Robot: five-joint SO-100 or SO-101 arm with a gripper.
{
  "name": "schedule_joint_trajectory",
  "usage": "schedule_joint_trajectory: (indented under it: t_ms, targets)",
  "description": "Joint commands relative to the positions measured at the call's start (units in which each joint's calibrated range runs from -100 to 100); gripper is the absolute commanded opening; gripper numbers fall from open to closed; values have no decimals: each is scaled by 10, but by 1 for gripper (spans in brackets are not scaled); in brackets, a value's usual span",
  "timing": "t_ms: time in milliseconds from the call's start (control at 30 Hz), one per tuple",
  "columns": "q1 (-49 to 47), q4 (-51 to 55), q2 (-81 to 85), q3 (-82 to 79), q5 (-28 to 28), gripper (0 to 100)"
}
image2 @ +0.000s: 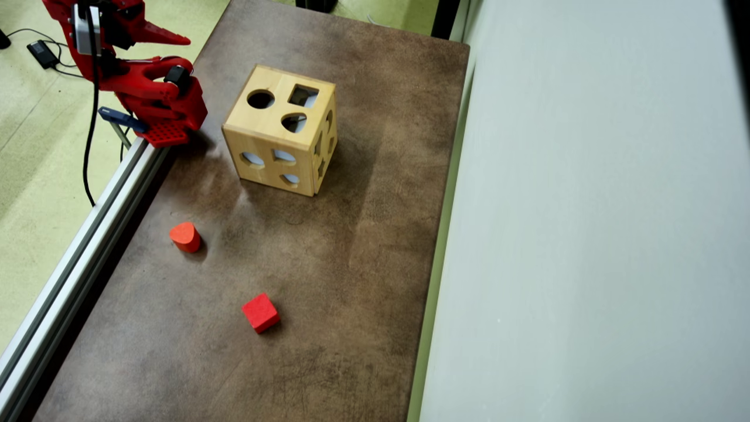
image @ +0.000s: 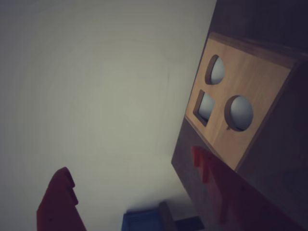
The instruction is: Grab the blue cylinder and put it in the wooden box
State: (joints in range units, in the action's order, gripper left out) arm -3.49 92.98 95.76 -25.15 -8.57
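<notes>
Pincer [image: 129,161]: its red fingers stand well apart in the wrist view with nothing between the tips, so it is open and empty, raised at the far left corner of the bench [image2: 328,281].

Blue cylinder: not found on the bench in the overhead view. A blue shape [image: 142,221] at the wrist view's bottom edge cannot be identified. The cylinder's place, heading and long axis therefore cannot be told.

Wooden box [image2: 280,138]: upright, far centre, with a round hole in its top.

Recommendation: locate the cylinder first. Do not confuse it with the red cube [image2: 261,312] or the red-orange rounded block [image2: 185,237]. Grip it across its curved side and release it above the round hole.
</notes>
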Motion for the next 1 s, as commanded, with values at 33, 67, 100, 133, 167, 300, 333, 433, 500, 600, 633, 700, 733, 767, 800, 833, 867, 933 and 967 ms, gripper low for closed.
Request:
schedule_joint_trajectory:
  t_ms: [33, 67, 100, 133, 167, 300, 333, 433, 500, 600, 633, 700, 733, 767, 800, 833, 867, 933, 967]
  targets:
    - [3, -1, -3, -2, 1, 38]
    - [7, -1, -3, -2, 1, 37]
    - [12, -1, -3, -2, 1, 36]
    - [19, -1, -3, -2, 1, 35]
    - [28, -1, -3, -2, 1, 34]
    - [47, -1, -3, -2, 1, 27]
    - [47, -1, -3, -2, 1, 25]
    - [47, -1, -3, -2, 0, 20]
    - [47, -1, -3, -2, 0, 16]
    - [47, -1, -3, -2, 0, 8]
    - [47, -1, -3, -2, 0, 4]
    - [47, -1, -3, -2, 0, 1]
    - [47, -1, -3, -2, 0, 1]
    - [47, -1, -3, -2, 0, 2]
    - [47, -1, -3, -2, 0, 2]
    - [47, -1, -3, -2, 0, 2]
    - [47, -1, -3, -2, 0, 2]
    - [47, -1, -3, -1, 0, 2]
    - [47, -1, -3, -1, 0, 2]
